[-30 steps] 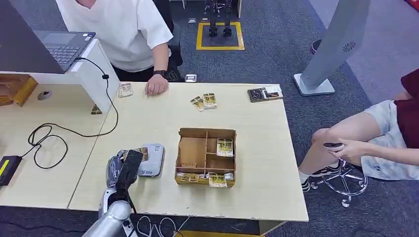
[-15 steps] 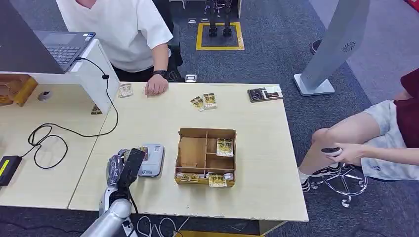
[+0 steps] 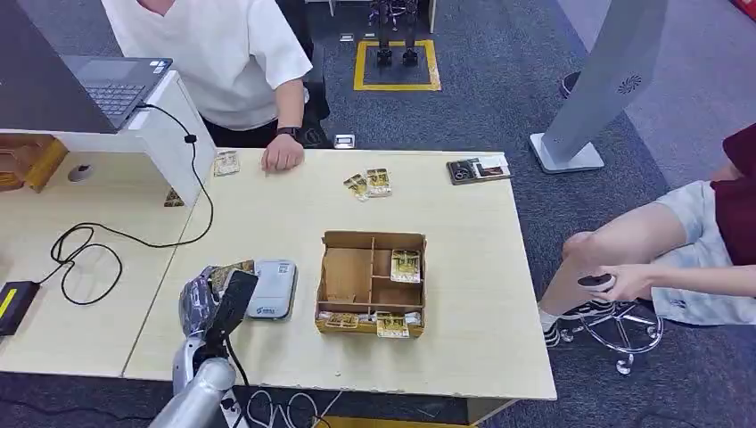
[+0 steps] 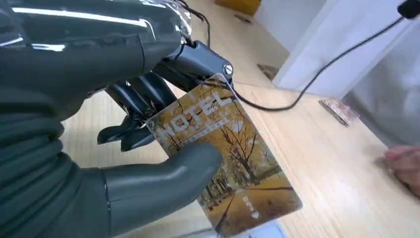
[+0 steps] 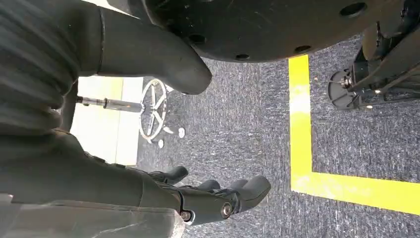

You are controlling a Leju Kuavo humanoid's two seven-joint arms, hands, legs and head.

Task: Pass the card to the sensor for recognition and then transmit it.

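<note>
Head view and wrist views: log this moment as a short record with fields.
left robot hand: holds a card printed HOTEL, pinched between thumb and fingers
card position: beside the grey sensor, at its left edge
right robot hand: hangs over the carpet, fingers apart, holding nothing
box: cardboard, divided, cards inside
loose cards: on the table beyond the box
person's hand: rests on the far table edge

Left hand with card just left of sensor; compartment box right of sensor.
</note>
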